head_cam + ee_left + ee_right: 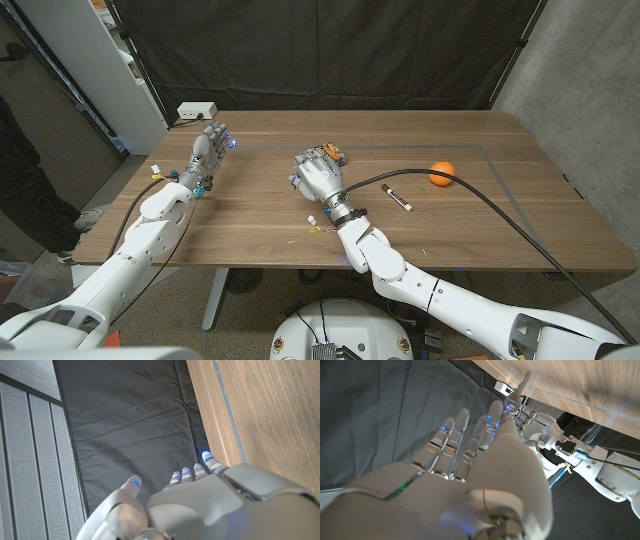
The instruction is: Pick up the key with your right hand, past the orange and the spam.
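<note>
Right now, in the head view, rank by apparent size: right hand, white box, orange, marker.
Right hand, white box, then orange and marker: too alike to rank, the marker longer but thinner.

Orange fruit (pixel 442 173), brown wood-grain table (pixel 500 220), black backdrop curtain (pixel 330 55), pale grey hands with blue-lit fingertips (pixel 205 454).

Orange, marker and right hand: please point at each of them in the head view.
orange (pixel 442 174), head view, middle of the fruit.
marker (pixel 400 198), head view, middle of its length.
right hand (pixel 318 176), head view, back of the hand.
</note>
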